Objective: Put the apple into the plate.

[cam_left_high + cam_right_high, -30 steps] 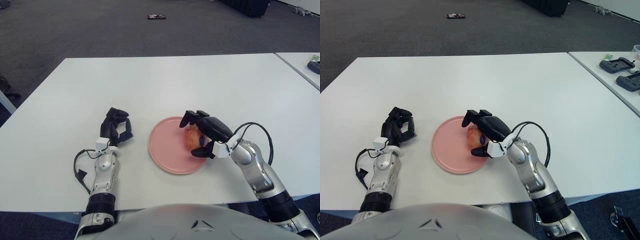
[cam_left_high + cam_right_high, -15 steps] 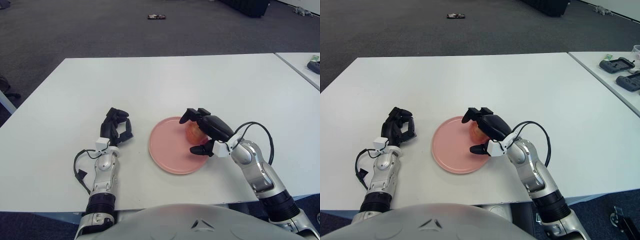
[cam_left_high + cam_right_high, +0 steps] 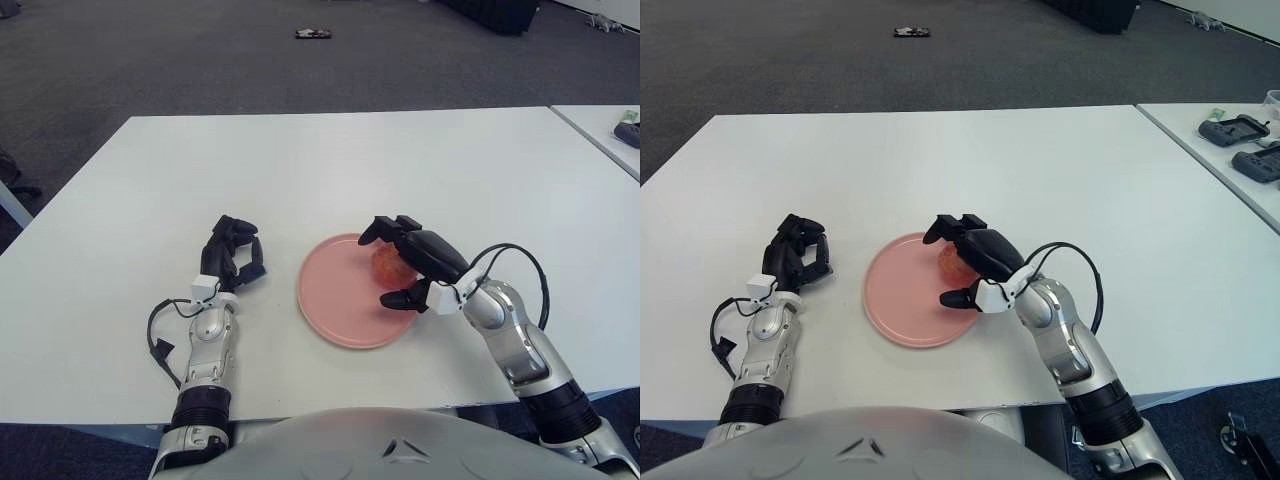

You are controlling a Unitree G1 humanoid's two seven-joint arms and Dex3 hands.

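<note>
The apple (image 3: 386, 264) sits on the pink plate (image 3: 330, 300), toward its right side, w/ the right hand (image 3: 412, 262) arched over it. Fingers (image 3: 385, 228) reach past the far side of the fruit and the thumb (image 3: 397, 298) points in from the near side; there looks to be a gap around the fruit, so the hand appears spread and holding nothing, though contact on the hidden side can't be ruled out. Left hand (image 3: 232, 258) rests curled on the white surface (image 3: 300, 170), well apart from the plate, holding nothing.

Judging by this, the placing is about done and the step in hand is the release and pull-away. To do it well: open fingers fully before any arm motion, so nothing drags the apple. Then lift straight up until fingertips clear the top of the fruit, and only after that retreat toward the robot's right. A sideways exit at plate level risks nudging the apple (round, so it'll roll easily) toward the rim or off it. The thumb hangs near the plate's right edge, so it shouldn't hook the rim on the way out. Slow & vertical first, lateral second.
</note>
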